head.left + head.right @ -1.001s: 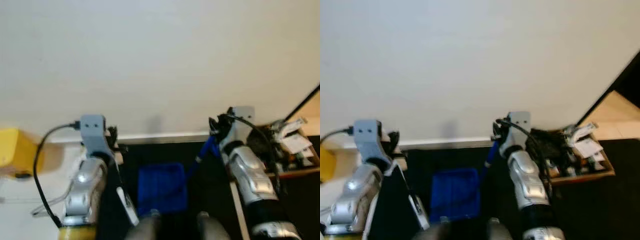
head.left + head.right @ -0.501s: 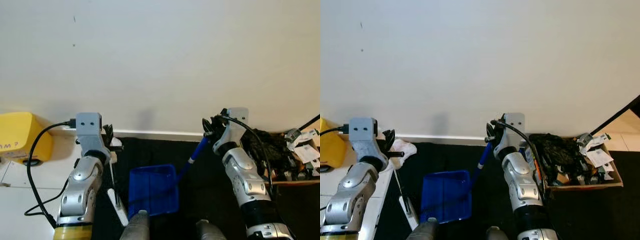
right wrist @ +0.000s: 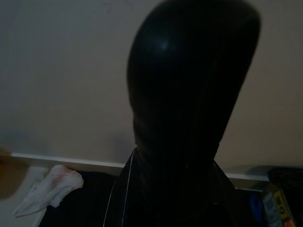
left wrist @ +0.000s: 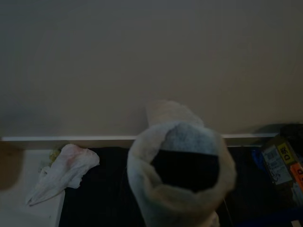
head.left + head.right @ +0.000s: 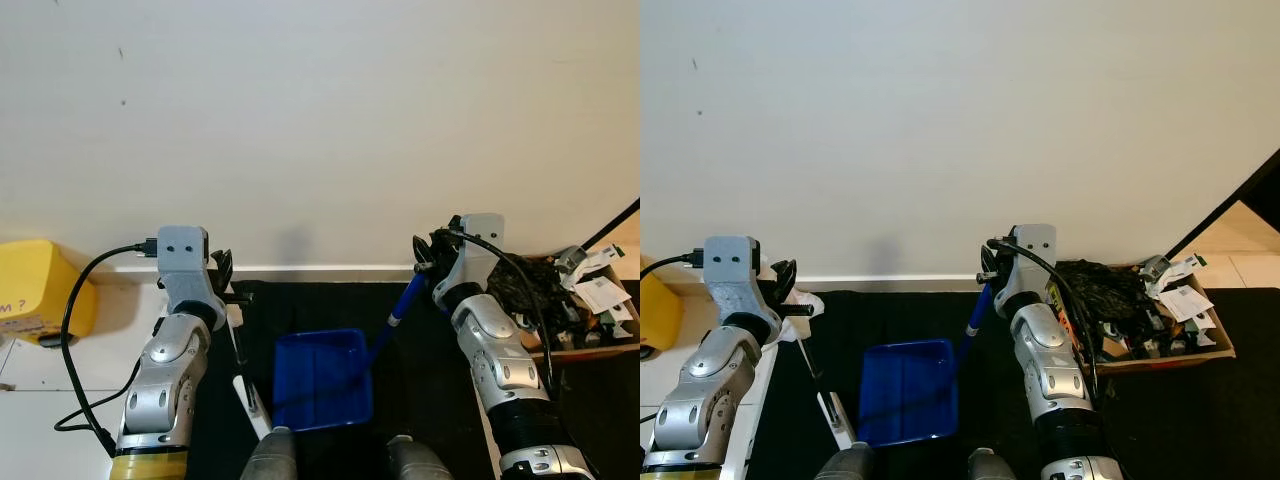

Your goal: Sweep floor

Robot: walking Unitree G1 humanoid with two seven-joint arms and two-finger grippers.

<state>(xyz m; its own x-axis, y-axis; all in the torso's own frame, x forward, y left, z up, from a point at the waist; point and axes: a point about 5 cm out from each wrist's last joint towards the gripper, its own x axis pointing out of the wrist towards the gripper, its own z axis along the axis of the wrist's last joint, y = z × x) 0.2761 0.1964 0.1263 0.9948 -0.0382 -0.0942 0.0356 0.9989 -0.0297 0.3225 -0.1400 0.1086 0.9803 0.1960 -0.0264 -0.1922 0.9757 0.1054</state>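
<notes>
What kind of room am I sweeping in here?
Probably a plain room or hallway edge in a home: a bare white wall with a baseboard, a black mat on pale floor, and a cardboard box of clutter beside it. Nothing marks the room's use.

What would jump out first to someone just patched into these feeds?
The blue dustpan on the black mat between the arms, its blue handle running up to the right gripper. The left gripper holds a thin white-ended broom beside it. Also a crumpled white tissue by the baseboard on the left, and a cluttered box on the right.
</notes>
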